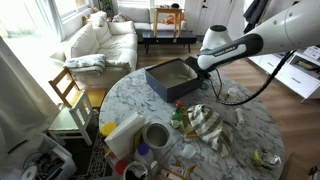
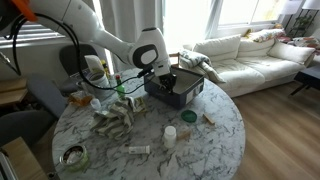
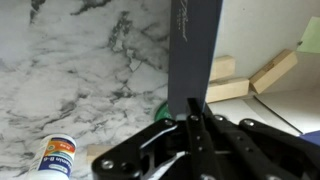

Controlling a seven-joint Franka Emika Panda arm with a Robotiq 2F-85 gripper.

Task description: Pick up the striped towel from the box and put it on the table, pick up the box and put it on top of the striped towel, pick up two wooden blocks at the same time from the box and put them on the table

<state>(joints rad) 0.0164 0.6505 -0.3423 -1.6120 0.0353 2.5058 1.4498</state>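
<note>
Marble counter (image 3: pixel 80 60) fills the left of the wrist view; at centre, the hand (image 3: pixel 196 108) is clenched on a thin wall of the navy box (image 3: pixel 195 40), the wall's long axis running straight up the frame, wooden blocks (image 3: pixel 228 85) inside at right. In an exterior view the striped towel (image 1: pixel 205 122) lies bunched on the counter, below and right of the box, apparently its next resting place.

Navy box (image 1: pixel 168 86) with wooden blocks (image 3: pixel 272 70) on the marble table (image 1: pixel 128 92), crumpled striped towel (image 1: pixel 205 122) just beside
</note>
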